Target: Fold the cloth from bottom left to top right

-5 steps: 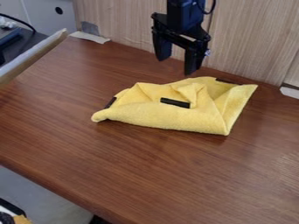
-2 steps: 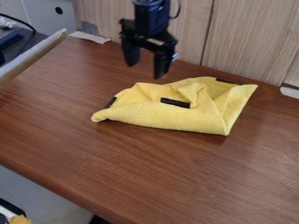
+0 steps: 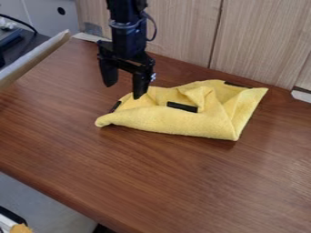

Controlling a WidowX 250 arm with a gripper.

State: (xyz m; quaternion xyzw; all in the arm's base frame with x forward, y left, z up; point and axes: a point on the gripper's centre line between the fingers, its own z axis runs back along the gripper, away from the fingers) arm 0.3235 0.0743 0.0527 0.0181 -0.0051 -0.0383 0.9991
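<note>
Going left to right, we had a long pale board [image 3: 29, 63] slanting in at the far left edge, next to a black cable [image 3: 19, 21] and a light grey panel [image 3: 47, 16]. Small orange-tan item [image 3: 21, 228] sat low in the bottom left corner. The brown wood-grain table [image 3: 121, 177] ran across most of the view. We marked a beige strip [image 3: 91, 37] at its back edge.

Next, the black two-finger gripper [image 3: 124, 90]: pointed down, open, fingers spread with table visible between them. Its tip nearer the cloth overlapped the upper left edge of that cloth in our view; contact, we couldn't tell.

Then the fuzzy yellow cloth [image 3: 176, 122], on the table just right of the gripper, partly folded, creased on top, with a pointed corner at upper right. We counted three black patches on it: left end [image 3: 115, 106], middle [image 3: 182, 107], upper right edge [image 3: 238, 84]. Light wood-grain wall [image 3: 261, 41] stood behind, and we tagged a white strip [image 3: 301, 95] at the far right.
</note>
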